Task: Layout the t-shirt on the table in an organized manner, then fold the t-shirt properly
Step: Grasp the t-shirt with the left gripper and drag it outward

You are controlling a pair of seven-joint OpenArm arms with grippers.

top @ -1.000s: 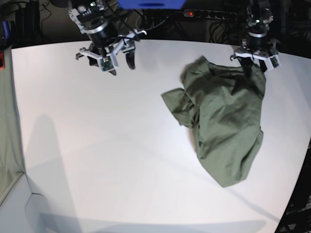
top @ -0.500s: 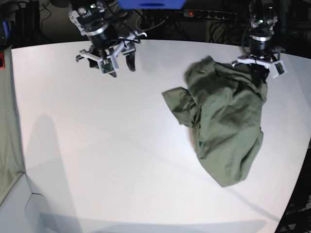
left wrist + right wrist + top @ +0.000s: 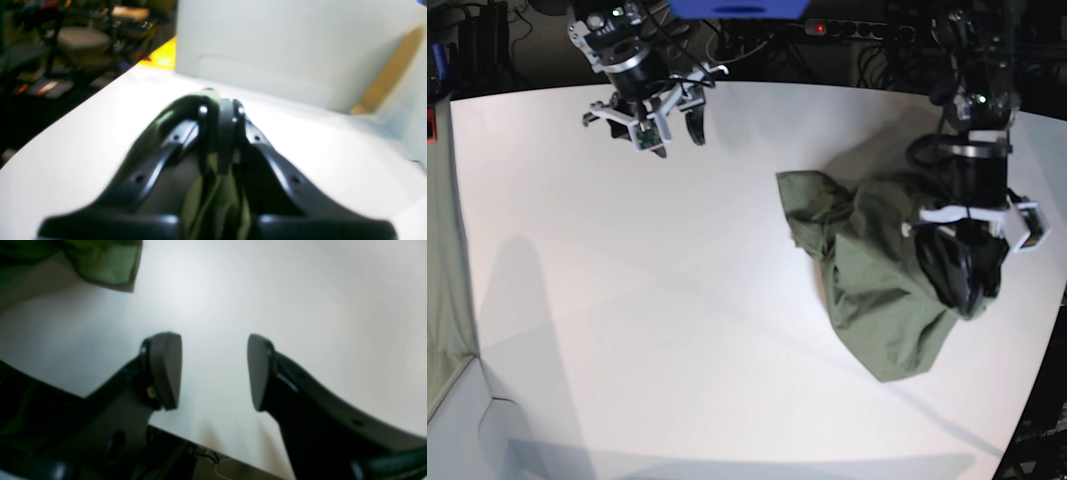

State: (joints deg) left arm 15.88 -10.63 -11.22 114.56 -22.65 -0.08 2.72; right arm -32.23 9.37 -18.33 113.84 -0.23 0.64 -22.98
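The olive-green t-shirt (image 3: 877, 285) lies crumpled on the right part of the white table (image 3: 627, 300). My left gripper (image 3: 970, 290) hangs over the shirt's right side, shut on a bunch of its cloth and holding it well above the tabletop. In the left wrist view, green fabric (image 3: 213, 200) runs between the closed fingers (image 3: 203, 133) of that gripper (image 3: 218, 106). My right gripper (image 3: 672, 130) hovers open above the table's far left, apart from the shirt. Its view shows spread fingertips (image 3: 166, 370) over bare table (image 3: 300, 306), with a shirt corner (image 3: 106, 266) at top left.
A greenish-grey cloth strip (image 3: 442, 300) hangs at the left edge. A power strip (image 3: 857, 30) and cables lie behind the far edge. The table's curved edge (image 3: 1042, 350) runs close by the shirt on the right. A pale panel (image 3: 267, 50) stands beyond the table.
The left gripper closed on the shirt's far right edge and carried it toward the near side, doubling the cloth over itself. The right arm stayed still.
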